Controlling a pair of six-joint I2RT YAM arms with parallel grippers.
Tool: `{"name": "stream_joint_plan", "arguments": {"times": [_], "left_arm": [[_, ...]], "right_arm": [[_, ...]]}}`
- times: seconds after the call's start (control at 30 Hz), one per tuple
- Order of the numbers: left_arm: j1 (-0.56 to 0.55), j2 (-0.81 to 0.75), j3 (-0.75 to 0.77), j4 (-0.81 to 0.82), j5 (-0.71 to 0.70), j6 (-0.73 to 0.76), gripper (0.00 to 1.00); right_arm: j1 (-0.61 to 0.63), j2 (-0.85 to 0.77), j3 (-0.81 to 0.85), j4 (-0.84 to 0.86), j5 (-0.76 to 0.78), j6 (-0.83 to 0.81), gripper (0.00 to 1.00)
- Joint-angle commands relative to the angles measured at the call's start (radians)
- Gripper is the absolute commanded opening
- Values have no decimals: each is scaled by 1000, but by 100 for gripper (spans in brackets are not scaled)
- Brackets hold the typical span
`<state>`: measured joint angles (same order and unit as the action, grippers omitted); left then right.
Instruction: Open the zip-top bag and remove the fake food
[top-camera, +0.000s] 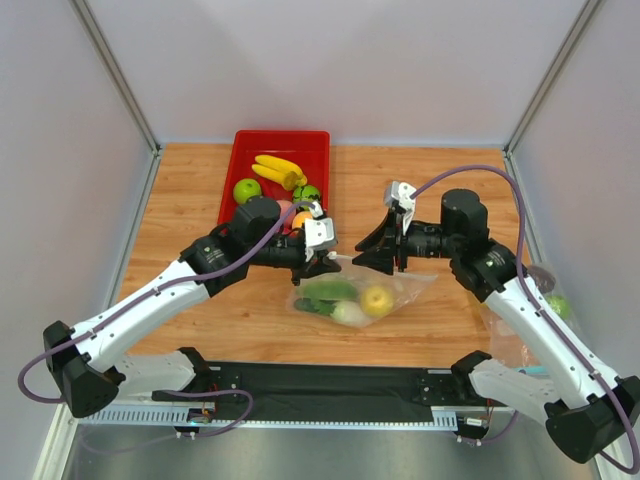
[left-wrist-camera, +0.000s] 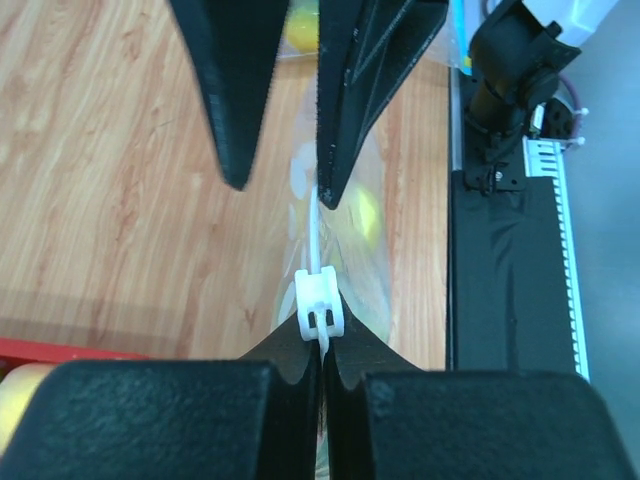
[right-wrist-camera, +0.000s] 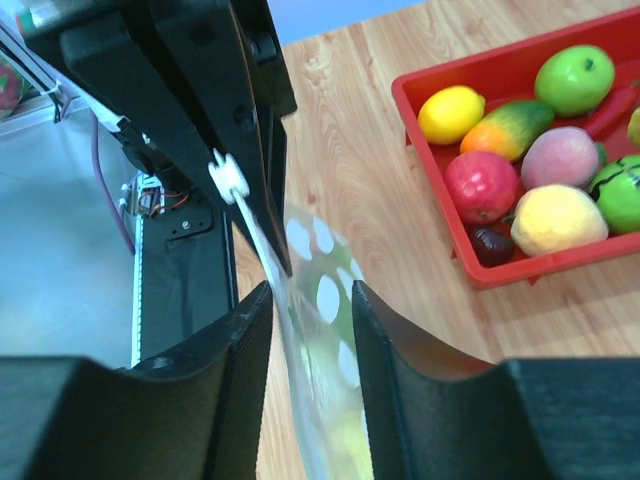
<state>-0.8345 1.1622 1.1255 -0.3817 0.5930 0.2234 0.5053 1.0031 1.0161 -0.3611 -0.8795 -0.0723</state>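
The zip-top bag (top-camera: 405, 283) lies just below centre of the overhead frame on the wooden table (top-camera: 190, 190). The fake food (top-camera: 377, 300) is inside it, green, white and yellow pieces bunched toward the bag's lower left. The left gripper (top-camera: 322, 264) is clamped on the zip edge at the bag's upper left. The right gripper (top-camera: 372, 257) sits just beside it, jaws moderately apart with the edge running between them. The left wrist view shows the white slider (left-wrist-camera: 320, 310), right at the left fingertips, with the edge stretched straight up to one right finger. Both wrist views show the bag's white dots, and the right one shows, close up, the red tray (top-camera: 312, 150) holding lemon, peach, red and green fruit. Overhead, the tray sits at upper centre, white walls close three sides, and a black mat (top-camera: 330, 385) runs along the lower edge.
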Motion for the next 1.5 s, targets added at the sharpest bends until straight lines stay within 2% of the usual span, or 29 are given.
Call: {"name": "stream_joint_plan", "arguments": {"times": [0.0, 0.1, 0.3, 0.7, 0.8, 0.93, 1.1, 1.47], "left_arm": [[2, 11, 37, 1, 108, 31, 0], [2, 48, 75, -55, 155, 39, 0], [2, 73, 100, -85, 177, 47, 0], [2, 62, 99, -95, 157, 50, 0], [3, 60, 99, -98, 148, 51, 0], [2, 54, 96, -98, 139, 51, 0], [2, 21, 68, -48, 73, 36, 0], [2, -56, 11, 30, -21, 22, 0]], "right_arm": [[28, 0, 73, 27, 54, -12, 40], [93, 6, 105, 1, 117, -47, 40], [163, 25, 122, 33, 93, -47, 36], [188, 68, 144, -16, 71, -67, 28], [190, 71, 150, -30, 66, -73, 24], [190, 71, 147, -38, 59, -76, 11], [190, 75, 147, -47, 56, -81, 1], [191, 81, 141, -53, 77, -93, 0]]}}
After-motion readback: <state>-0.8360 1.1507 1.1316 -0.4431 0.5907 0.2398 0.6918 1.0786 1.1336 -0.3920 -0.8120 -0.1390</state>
